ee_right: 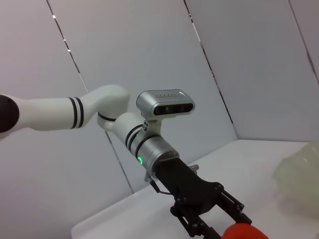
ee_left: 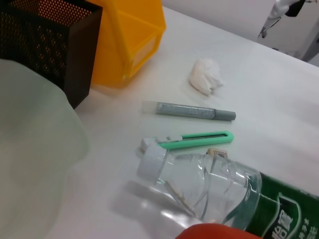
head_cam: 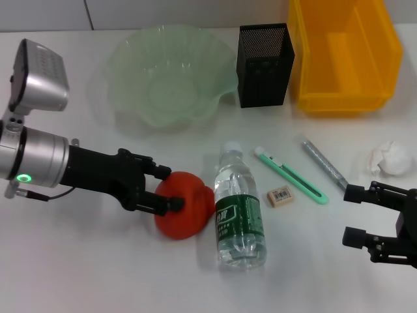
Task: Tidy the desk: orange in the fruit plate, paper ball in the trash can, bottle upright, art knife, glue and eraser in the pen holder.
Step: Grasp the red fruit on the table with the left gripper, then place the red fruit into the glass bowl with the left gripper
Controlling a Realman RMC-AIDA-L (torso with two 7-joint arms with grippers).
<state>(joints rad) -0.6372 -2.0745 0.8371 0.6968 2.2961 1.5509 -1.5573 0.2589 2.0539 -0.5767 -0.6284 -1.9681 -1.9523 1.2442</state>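
1. Left gripper point(head_cam: 171, 189) sits at the orange point(head_cam: 184, 205), one finger over its top, one at its back-left edge. Jaws are still wide open, only starting to close on it; contact on the far finger is hard to confirm.
2. Orange rests on the table point(head_cam: 78, 261), touching the lying bottle point(head_cam: 238, 208) on the robot's right.
3. Key relation: plate point(head_cam: 169, 75) lies straight beyond the orange, toward the back of the table, on the left arm's side. Likely move is lift, then carry forward.
4. Orange: round, red-orange, smooth skin, no long axis to align with.
5. Right gripper point(head_cam: 355, 215) hovers near the front right, jaws apart, empty, with the paper ball point(head_cam: 391, 158) beyond it.
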